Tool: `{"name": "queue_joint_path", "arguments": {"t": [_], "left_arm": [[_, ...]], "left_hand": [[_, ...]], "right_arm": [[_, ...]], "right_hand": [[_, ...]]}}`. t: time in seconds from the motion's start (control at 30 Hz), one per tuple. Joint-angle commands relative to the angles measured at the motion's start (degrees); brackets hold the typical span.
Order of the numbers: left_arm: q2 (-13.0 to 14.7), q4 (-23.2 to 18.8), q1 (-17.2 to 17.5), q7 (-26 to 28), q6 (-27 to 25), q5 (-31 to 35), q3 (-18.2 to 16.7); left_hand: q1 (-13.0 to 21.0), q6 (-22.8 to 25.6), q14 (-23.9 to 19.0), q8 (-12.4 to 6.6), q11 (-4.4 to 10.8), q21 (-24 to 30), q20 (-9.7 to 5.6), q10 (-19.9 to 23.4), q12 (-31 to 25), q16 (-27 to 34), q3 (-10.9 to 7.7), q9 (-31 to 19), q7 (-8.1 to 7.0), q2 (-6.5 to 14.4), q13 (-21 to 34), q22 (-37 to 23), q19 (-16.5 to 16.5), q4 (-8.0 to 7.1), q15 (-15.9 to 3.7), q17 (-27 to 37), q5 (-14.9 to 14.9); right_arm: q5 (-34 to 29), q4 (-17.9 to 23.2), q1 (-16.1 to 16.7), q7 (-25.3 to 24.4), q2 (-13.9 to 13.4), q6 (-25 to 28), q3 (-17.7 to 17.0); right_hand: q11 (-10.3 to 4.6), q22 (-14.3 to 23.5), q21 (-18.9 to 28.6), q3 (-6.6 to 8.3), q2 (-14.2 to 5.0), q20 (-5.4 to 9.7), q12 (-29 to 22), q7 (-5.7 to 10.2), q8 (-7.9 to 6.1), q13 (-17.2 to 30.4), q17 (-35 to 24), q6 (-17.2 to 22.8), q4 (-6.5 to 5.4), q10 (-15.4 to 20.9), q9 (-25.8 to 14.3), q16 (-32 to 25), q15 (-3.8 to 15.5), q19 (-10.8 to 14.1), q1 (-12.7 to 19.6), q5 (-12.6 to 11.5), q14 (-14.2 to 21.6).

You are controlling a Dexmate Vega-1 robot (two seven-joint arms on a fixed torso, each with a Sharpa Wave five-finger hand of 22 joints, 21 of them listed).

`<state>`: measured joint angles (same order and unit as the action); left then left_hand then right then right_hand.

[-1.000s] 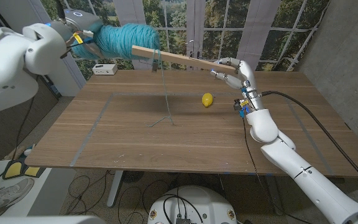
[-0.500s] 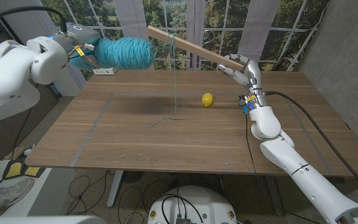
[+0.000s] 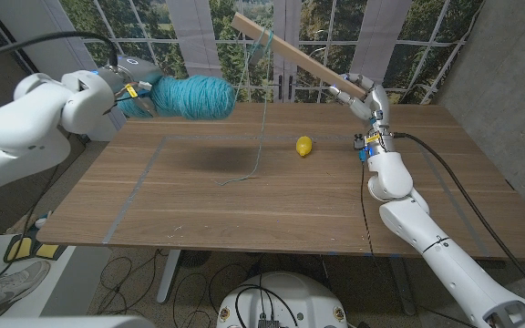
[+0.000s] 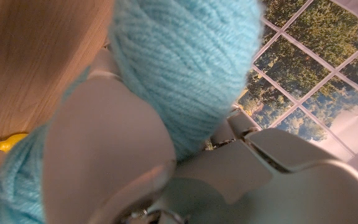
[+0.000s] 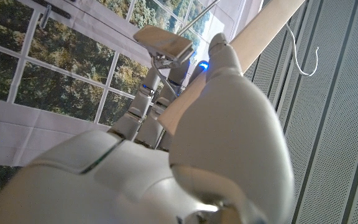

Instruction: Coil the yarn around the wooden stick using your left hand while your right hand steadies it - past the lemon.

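one strand (image 3: pixel 264 100) ran from the stick (image 3: pixel 294 57) down to the table (image 3: pixel 199 200), and that was the relation that mattered: stick up high btwn my hands, long axis slanting from my right hand (image 3: pixel 365 98) up and away toward my left side, free end over mid-table. my left hand (image 3: pixel 133 89) was well apart from that free end, lower, off to the left, w/ the skein (image 3: pixel 190 97) pointing at it. so the left was the hand that had to travel, i judged up and around the free end, while the right was already on the wood.

right hand: fingers closed round the lower end of the stick, thumb side wrapped over it in the right wrist view (image 5: pixel 229 118). left hand: gripped the narrower end of the skein, fingers sunk in the wool in the left wrist view (image 4: pixel 104 155).

stick was a flat pale wooden slat, square-cut, hard, smooth-looking. skein was teal, soft, fuzzy, loosely twisted, oblong; prob squashes under grip. strand was thin, hung slack off the slat w/ its tail lying curled on the tabletop. lemon (image 3: pixel 304 145) small, yellow, rounded, sat on the table just beside the hanging strand, on my right side of it, near below the slat. table was brown woodgrain, matte.
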<state>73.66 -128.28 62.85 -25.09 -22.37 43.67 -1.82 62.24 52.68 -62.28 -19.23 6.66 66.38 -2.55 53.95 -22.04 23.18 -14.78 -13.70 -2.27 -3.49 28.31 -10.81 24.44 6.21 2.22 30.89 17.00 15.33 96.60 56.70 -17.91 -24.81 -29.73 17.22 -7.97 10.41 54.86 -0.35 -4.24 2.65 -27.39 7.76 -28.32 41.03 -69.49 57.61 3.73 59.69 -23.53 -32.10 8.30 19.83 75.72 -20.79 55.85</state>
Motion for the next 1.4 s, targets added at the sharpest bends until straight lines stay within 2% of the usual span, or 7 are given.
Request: {"name": "queue_joint_path", "arguments": {"t": [0.03,0.27,0.57,0.87,1.03,1.27,1.4], "left_arm": [[1.8,-1.1,0.1,1.4,0.5,-2.8,1.7],[2.6,-1.7,2.0,1.5,0.9,-4.3,0.2],[1.5,-1.6,4.9,3.7,0.6,-3.7,-2.7],[2.4,-1.8,4.3,1.9,-0.6,-2.7,-1.2],[2.0,-1.0,5.1,2.8,-0.5,-2.6,-0.7],[3.8,-1.1,6.6,2.8,-4.9,3.4,1.8],[3.0,0.0,9.5,3.6,-4.9,2.6,-0.4]], "left_hand": [[11.7,3.1,-13.9,0.09,2.51,0.3,-7.07,3.0,-0.2,0.0,-0.06,-0.3,-0.05,12.1,0.2,-0.2,-0.3,-0.19,-15.41,6.2,0.3],[11.7,3.0,-13.9,0.19,2.5,0.4,-7.06,3.1,-0.2,-0.1,-0.04,-0.3,-0.03,12.1,0.2,-0.2,-0.4,-0.21,-15.41,6.2,0.4],[11.8,3.1,-13.9,0.26,2.48,0.5,-7.04,3.1,0.0,-0.2,-0.01,-0.3,-0.1,12.1,0.2,-0.2,-0.5,-0.22,-15.42,6.3,0.4],[11.8,3.2,-13.9,0.34,2.39,0.7,-7.01,3.2,0.1,-0.3,0.01,-0.3,-0.05,12.1,0.3,-0.2,-0.6,-0.24,-15.42,6.4,0.4],[11.8,3.2,-14.0,0.4,2.38,0.8,-7.0,3.1,0.1,-0.3,0.03,-0.4,-0.03,12.1,0.3,-0.1,-0.6,-0.24,-15.42,6.4,0.4],[11.8,3.2,-14.0,0.47,2.41,0.9,-6.97,3.2,0.2,-0.4,0.04,-0.4,-0.03,12.1,0.4,-0.1,-0.7,-0.25,-15.41,6.5,0.4],[11.8,3.2,-14.0,0.52,2.37,0.9,-6.98,3.2,0.3,-0.5,0.05,-0.4,0.0,12.1,0.3,-0.1,-0.7,-0.25,-15.41,6.5,0.4]], "right_arm": [[-14.6,1.4,-0.3,-10.6,-0.3,8.8,-0.2],[-15.8,1.1,-0.8,-12.0,-1.0,11.3,0.4],[-16.7,1.2,-1.1,-13.2,-2.1,14.7,1.0],[-16.9,1.4,-1.3,-13.2,-3.3,16.1,1.9],[-19.7,4.6,-1.6,-11.6,-5.9,22.0,3.3],[-19.3,7.0,-2.8,-8.3,-8.0,28.3,4.7],[-17.1,8.5,-3.2,-5.6,-9.3,32.8,4.8]], "right_hand": [[0.45,0.0,0.0,-0.07,-4.43,7.49,-0.2,-0.21,0.08,0.1,-0.1,0.0,-0.27,0.8,-0.3,0.1,4.9,-0.3,4.2,-0.1,0.4],[0.57,0.1,0.0,-0.1,-4.49,7.42,-0.1,-0.16,0.28,0.1,-0.1,0.2,-0.32,0.8,-0.1,0.1,4.89,-0.3,4.3,-0.2,0.4],[0.58,0.1,0.0,-0.19,-4.44,7.41,0.0,-0.27,0.45,0.1,-0.1,0.1,-0.35,0.8,-0.2,0.2,4.88,-0.3,4.4,-0.2,0.4],[0.62,0.1,0.1,-0.23,-4.52,7.31,0.1,-0.24,0.57,0.1,-0.1,0.2,-0.42,0.9,-0.2,0.2,4.9,-0.3,4.6,-0.2,0.4],[0.66,0.1,0.1,-0.24,-4.51,7.18,0.2,-0.39,0.68,0.0,-0.1,0.4,-0.41,1.0,-0.1,0.2,4.91,-0.3,4.7,-0.2,0.5],[0.78,0.1,0.1,-0.21,-4.64,6.91,0.5,-0.49,0.99,-0.5,-0.1,0.7,-0.44,1.0,0.3,0.2,4.89,-0.5,4.9,-0.2,0.5],[0.91,0.1,0.1,-0.17,-4.66,6.85,0.6,-0.49,1.18,-0.6,-0.1,0.7,-0.39,1.2,0.5,0.2,4.92,-0.5,5.1,-0.2,0.6]]}}
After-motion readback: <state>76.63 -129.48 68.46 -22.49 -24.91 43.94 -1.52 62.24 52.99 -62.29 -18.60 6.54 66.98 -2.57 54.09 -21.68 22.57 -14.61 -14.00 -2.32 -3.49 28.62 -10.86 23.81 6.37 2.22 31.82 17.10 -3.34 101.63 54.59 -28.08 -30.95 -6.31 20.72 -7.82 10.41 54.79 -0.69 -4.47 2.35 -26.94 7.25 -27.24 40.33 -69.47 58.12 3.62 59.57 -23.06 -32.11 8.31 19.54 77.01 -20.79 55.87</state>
